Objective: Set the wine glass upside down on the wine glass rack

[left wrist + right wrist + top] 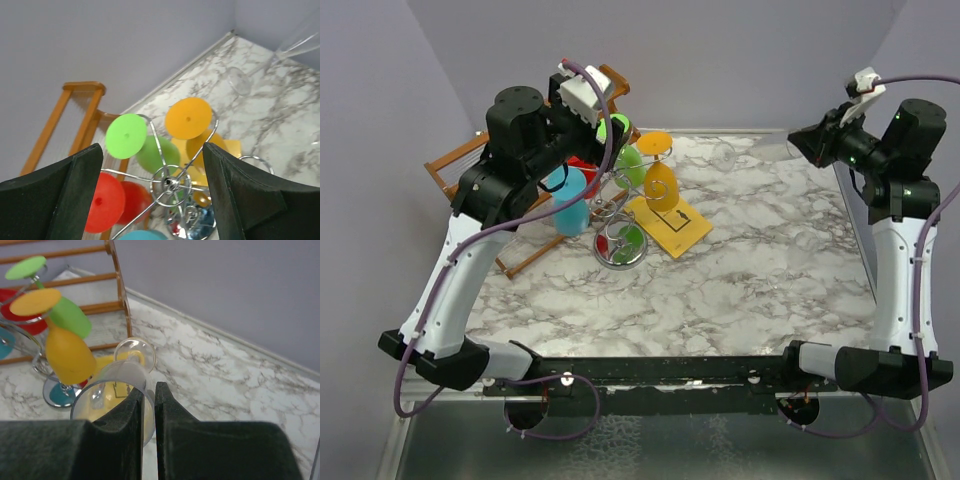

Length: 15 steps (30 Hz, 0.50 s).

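Observation:
The clear wine glass is held on its side above the table's far right, foot pointing left. My right gripper is shut on its rim; in the right wrist view the bowl wall sits pinched between the fingers, with the foot beyond. The silver wire wine glass rack stands at left centre with green, orange, red and teal glasses hanging upside down. My left gripper hovers open and empty over the rack's top hub. The clear glass also shows in the left wrist view.
A brown wooden slatted rack stands at the far left behind the wire rack. A yellow card lies flat just right of the rack's base. Grey walls bound the table at the back and sides.

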Motion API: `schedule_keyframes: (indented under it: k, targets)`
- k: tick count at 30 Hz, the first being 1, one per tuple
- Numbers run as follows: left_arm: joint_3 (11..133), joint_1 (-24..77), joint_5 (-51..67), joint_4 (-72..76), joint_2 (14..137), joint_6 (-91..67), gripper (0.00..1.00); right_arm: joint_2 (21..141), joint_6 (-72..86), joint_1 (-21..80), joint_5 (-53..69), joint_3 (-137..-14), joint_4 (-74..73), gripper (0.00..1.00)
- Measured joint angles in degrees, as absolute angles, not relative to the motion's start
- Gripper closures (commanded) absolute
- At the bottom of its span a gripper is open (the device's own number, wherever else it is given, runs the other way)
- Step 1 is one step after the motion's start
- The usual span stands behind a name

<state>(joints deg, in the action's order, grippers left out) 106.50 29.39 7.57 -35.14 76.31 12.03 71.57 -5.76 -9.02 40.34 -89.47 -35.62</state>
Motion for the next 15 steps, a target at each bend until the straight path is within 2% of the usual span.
schedule_keyframes:
  k: [5,15]
  targets:
    - [106.19,29.02,13.76,-32.25,78.74,0.47,0.23,70.81,1.48,-9.02,44.34,-93.25,-28.38,0.99]
    - [103.94,26.83,23.44,-24.82,80.66,-15.94,0.25,69.8,16.4,-9.02,52.1,-95.22,-15.81,0.99]
